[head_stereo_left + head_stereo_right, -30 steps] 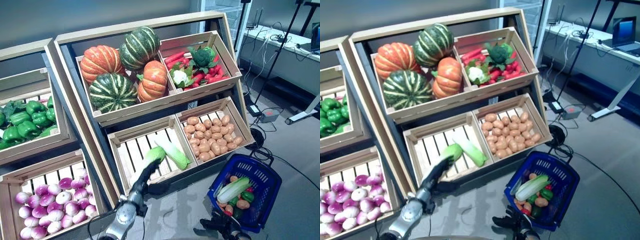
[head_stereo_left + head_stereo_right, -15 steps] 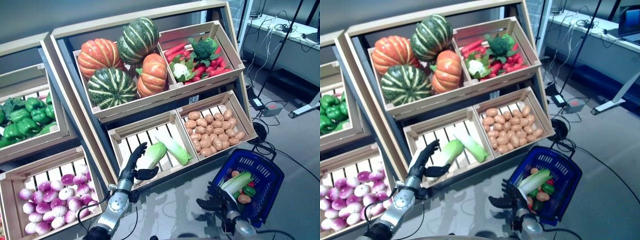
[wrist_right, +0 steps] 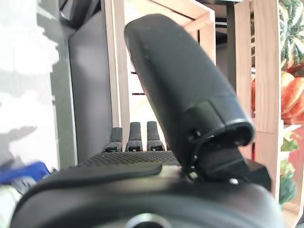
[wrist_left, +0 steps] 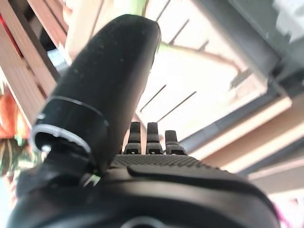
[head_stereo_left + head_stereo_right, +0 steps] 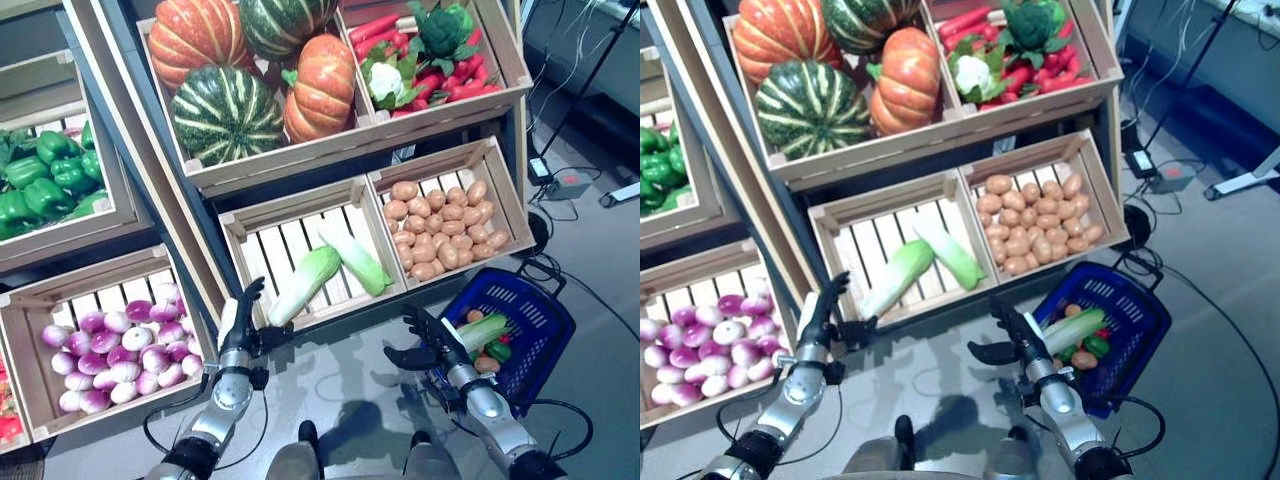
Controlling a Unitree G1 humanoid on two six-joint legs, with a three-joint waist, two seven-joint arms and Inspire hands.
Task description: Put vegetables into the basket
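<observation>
Cabbages (image 5: 308, 283) lie in the slatted crate (image 5: 240, 229), one toward its front edge. My left hand (image 5: 238, 318), fingers spread and empty, should close around that one's middle; my right hand (image 5: 424, 340) hangs spread beside the blue basket (image 5: 545, 312).

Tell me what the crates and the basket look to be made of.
Crates: pale unfinished wood, judging by the slatted floors and plank walls. Basket: blue plastic, likely moulded, with glossy walls pierced by rows of slots.

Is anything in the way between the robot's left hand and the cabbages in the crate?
Only the crate's front wall. The open left hand is outside it, and the two cabbages lie inside behind that low wooden edge.
</observation>
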